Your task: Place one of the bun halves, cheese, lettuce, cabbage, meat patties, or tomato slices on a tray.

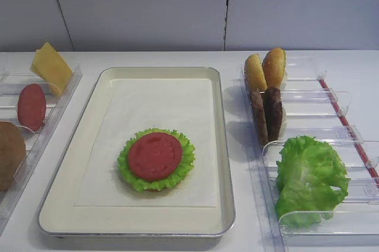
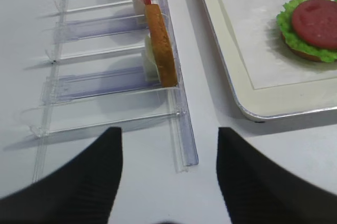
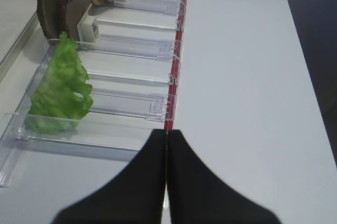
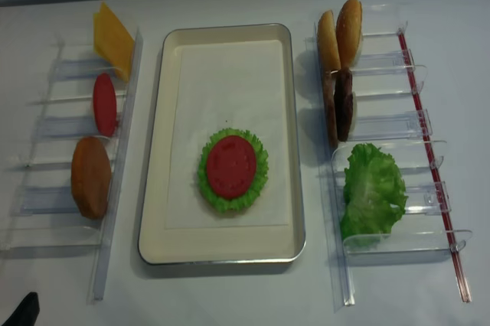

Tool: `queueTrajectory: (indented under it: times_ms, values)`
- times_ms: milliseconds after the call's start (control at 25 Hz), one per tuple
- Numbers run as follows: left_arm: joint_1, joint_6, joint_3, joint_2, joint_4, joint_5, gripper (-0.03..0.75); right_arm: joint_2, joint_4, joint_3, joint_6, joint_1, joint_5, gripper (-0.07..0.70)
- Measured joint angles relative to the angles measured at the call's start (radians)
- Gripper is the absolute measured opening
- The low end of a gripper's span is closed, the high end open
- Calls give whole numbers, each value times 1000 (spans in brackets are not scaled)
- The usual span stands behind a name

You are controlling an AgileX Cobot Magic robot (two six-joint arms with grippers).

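Observation:
The cream tray (image 1: 225, 145) lies in the middle with a green ruffled round (image 1: 180, 172) on its paper liner. A red tomato slice (image 1: 154, 156) rests on that round, with a brown edge showing beneath. Another tomato slice (image 1: 31, 106) stands in the left rack below the cheese (image 1: 52, 67). In the right rack stand two bun halves (image 1: 265, 70), two meat patties (image 1: 266, 113) and lettuce (image 1: 308, 178). My left gripper (image 2: 169, 150) is open and empty, well above the table by the left rack's near end. My right gripper (image 3: 166, 132) is shut and empty near the lettuce (image 3: 60, 90).
A clear plastic rack (image 4: 122, 150) runs along the tray's left side and holds a big brown disc (image 4: 90, 177). Another clear rack (image 4: 383, 123) with a red strip (image 3: 176, 71) lines the right side. A grey wall stands behind the white table.

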Motion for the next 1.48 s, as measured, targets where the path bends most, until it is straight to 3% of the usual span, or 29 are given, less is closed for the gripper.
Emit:
queueTrajectory:
  times_ms: [1480]
  values:
    - [0, -8, 1, 0, 0, -1, 376, 0, 0, 0, 0, 0, 0, 259]
